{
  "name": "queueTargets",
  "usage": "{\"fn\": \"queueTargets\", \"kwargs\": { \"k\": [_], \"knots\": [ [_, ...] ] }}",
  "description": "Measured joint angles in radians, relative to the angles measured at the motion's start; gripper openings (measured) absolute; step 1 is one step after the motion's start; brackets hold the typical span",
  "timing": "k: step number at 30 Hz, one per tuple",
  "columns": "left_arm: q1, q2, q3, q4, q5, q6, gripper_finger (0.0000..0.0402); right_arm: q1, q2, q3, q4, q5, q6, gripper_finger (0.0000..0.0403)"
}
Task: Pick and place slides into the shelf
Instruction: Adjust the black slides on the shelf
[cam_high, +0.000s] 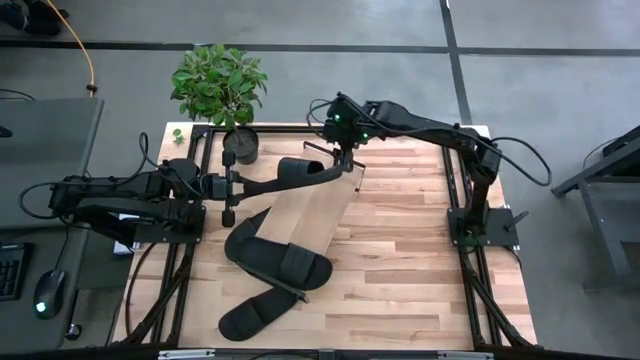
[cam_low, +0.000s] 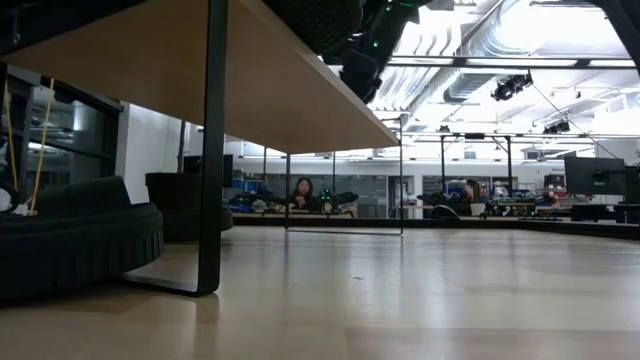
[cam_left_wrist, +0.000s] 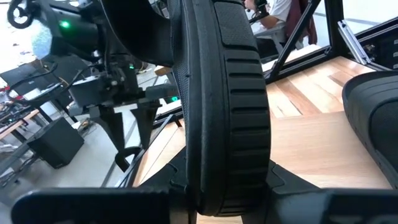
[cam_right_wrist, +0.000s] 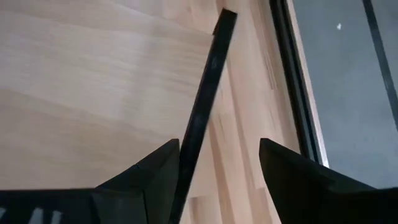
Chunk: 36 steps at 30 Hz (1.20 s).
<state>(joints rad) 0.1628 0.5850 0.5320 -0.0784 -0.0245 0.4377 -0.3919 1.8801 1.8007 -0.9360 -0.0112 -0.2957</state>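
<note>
The shelf (cam_high: 300, 215), a light plank on a dark frame, stands slantwise mid-table on its legs (cam_low: 210, 150). My left gripper (cam_high: 232, 186) is shut on a black slide (cam_high: 300, 172), which reaches level toward the shelf's far end. Above that end, my right gripper (cam_high: 345, 158) points steeply down, open; the shelf's dark frame edge (cam_right_wrist: 208, 81) shows below between its fingers. A second slide (cam_high: 285, 262) lies at the shelf's near end. A third slide (cam_high: 255, 312) lies flat on the table near the front. My left gripper pinches the slide's near end (cam_left_wrist: 217, 186) between its two fingers, coming level from the table's left. The slide stands on edge in the hold, its ribbed side (cam_left_wrist: 249, 106) toward the wrist camera. It is lifted clear, reaching out over the shelf.
A potted plant (cam_high: 220, 85) stands at the table's far left corner, close behind the left gripper. Bare tabletop (cam_high: 420, 260) lies right of the shelf. People sit at desks (cam_low: 300, 192) in the room beyond the table.
</note>
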Motion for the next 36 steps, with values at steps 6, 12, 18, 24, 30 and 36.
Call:
{"fn": "queueTargets", "kwargs": {
  "k": [6, 12, 18, 24, 30, 36],
  "knots": [
    [0.0, 0.0, 0.0, 0.001, 0.0, 0.0, 0.0068, -0.033, 0.002, 0.0, -0.015, -0.075, -0.079, 0.0213],
    [0.0, 0.0, 0.0, 0.003, 0.0, 0.001, 0.0062, -0.047, 0.007, -0.001, -0.032, -0.121, -0.132, 0.0213],
    [0.0, 0.0, 0.0, 0.006, 0.0, 0.002, 0.0068, -0.047, 0.014, -0.002, -0.034, -0.121, -0.136, 0.0212],
    [0.0, 0.0, 0.0, 0.006, 0.0, 0.002, 0.0062, -0.046, 0.015, -0.002, -0.033, -0.121, -0.142, 0.019],
    [0.0, 0.0, 0.0, 0.006, 0.0, 0.002, 0.0068, -0.046, 0.015, -0.002, -0.033, -0.124, -0.143, 0.0158],
    [0.0, 0.0, 0.0, 0.006, 0.0, 0.002, 0.0062, -0.046, 0.015, -0.002, -0.032, -0.125, -0.143, 0.0152]
  ]
}}
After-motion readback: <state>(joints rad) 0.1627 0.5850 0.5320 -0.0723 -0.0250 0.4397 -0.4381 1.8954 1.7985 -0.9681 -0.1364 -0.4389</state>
